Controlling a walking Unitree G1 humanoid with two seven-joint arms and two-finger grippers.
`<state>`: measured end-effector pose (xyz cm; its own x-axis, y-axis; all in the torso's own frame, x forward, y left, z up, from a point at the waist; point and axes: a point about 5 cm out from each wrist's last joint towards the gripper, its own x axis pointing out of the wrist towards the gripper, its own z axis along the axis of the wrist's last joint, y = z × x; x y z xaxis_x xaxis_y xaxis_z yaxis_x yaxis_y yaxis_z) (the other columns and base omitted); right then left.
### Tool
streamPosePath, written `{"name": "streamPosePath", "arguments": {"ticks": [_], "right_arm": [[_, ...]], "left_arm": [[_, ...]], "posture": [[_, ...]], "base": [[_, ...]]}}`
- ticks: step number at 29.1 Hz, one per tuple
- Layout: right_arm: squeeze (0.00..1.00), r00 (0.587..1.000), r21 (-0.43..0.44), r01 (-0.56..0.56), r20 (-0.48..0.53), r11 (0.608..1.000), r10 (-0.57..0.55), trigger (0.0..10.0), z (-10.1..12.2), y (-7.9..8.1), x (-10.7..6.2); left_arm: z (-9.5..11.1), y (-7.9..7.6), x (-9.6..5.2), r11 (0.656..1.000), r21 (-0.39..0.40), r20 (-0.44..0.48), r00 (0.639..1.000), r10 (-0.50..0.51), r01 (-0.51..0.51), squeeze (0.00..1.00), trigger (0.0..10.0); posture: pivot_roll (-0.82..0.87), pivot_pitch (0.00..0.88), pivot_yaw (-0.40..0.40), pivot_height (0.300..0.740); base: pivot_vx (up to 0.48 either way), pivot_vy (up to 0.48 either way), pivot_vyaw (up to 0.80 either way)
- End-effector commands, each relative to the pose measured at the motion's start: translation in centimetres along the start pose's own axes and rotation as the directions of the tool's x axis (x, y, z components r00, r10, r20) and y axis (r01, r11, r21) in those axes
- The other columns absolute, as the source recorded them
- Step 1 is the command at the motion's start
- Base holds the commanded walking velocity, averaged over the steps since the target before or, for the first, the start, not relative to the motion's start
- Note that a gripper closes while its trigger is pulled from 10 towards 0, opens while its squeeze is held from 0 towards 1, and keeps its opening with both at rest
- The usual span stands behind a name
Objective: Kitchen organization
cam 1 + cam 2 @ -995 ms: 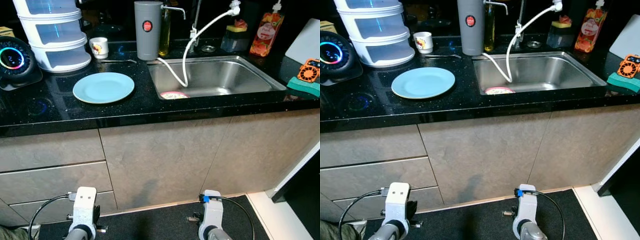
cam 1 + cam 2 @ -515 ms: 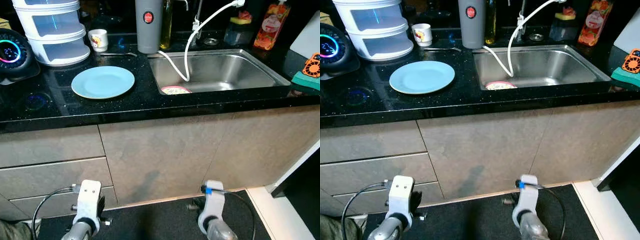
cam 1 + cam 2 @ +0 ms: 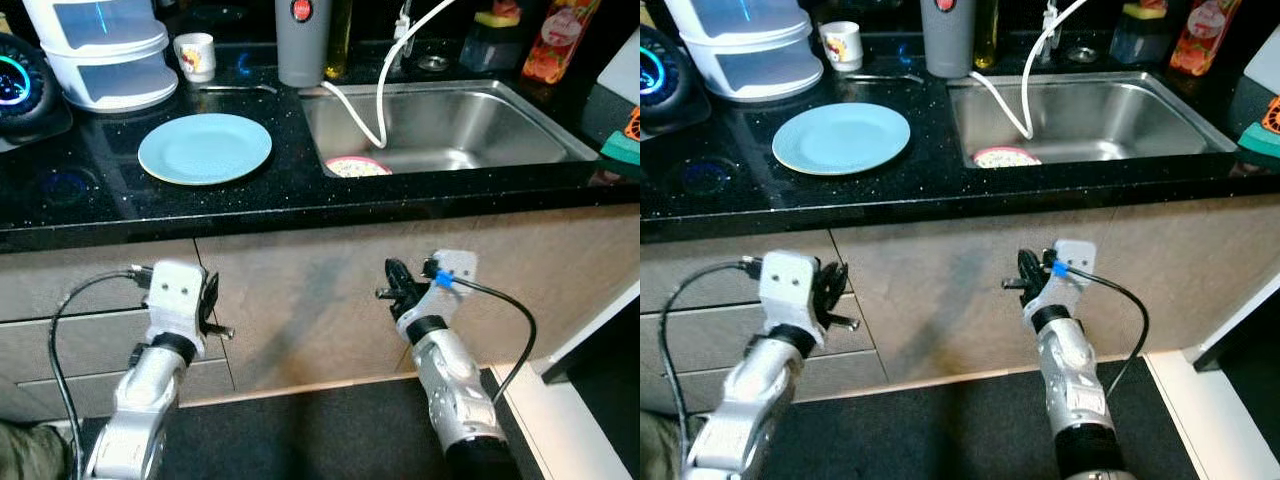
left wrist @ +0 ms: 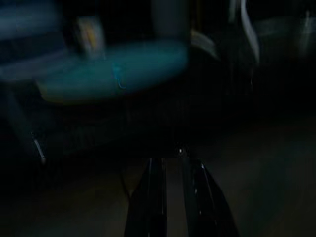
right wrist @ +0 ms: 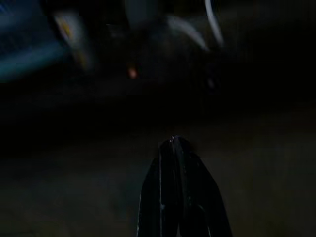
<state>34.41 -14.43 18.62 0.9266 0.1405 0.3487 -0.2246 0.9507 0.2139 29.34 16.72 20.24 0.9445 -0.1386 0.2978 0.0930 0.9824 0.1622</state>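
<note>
A light blue plate [image 3: 205, 147] lies flat on the black counter [image 3: 120, 205], left of the steel sink [image 3: 500, 110]. A pink-rimmed dish [image 3: 357, 167] sits in the sink's near left corner under a white hose [image 3: 372, 120]. My left gripper [image 3: 211, 297] is raised in front of the cabinet drawers, below the plate, with its fingers close together and holding nothing. My right gripper [image 3: 397, 287] is up before the cabinet door under the sink, shut and empty. Both wrist views are dark and blurred, with the left gripper [image 4: 170, 159] and right gripper [image 5: 173, 140] facing the counter.
At the back stand a grey canister [image 3: 302, 40], a small cup [image 3: 195, 55], stacked white containers [image 3: 100, 55] and a round device with a lit ring [image 3: 15, 85]. Bottles [image 3: 560, 45] stand behind the sink. A black mat [image 3: 300, 430] covers the floor.
Both arms have risen from low near the floor to mid-height in front of the cabinets. The camera has tipped down and drawn closer to the counter.
</note>
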Motion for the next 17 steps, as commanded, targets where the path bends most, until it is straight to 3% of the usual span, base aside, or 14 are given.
{"name": "streamPosePath", "arguments": {"ticks": [1, 8, 17], "right_arm": [[0.0, 1.0, -0.002, -0.012, 0.027, 1.0, 0.012, 10.0, 1.5, 0.4, 0.6], [0.0, 0.998, -0.063, -0.061, -0.021, 0.996, 0.06, 10.0, 3.3, 1.5, 2.5], [0.0, 0.996, -0.051, -0.071, -0.061, 0.996, 0.068, 10.0, 3.3, 1.9, 3.1]], "left_arm": [[1.2, 1.0, 0.0, 0.999, 0.012, 0.015, 0.999, 0.042, -0.042, 0.0, 10.0], [3.9, 3.3, 1.4, 0.986, 0.07, 0.039, 0.988, 0.147, -0.149, 0.0, 10.0], [4.0, 4.8, 1.6, 0.979, 0.088, -0.014, 0.982, 0.188, -0.186, 0.0, 10.0]], "posture": [[0.06, 0.195, -0.005, 0.74], [0.07, 0.175, -0.013, 0.74], [0.07, 0.159, -0.012, 0.74]], "base": [[0.0, 0.0, 0.0], [0.0, 0.0, 0.0], [0.0, 0.0, 0.0]]}}
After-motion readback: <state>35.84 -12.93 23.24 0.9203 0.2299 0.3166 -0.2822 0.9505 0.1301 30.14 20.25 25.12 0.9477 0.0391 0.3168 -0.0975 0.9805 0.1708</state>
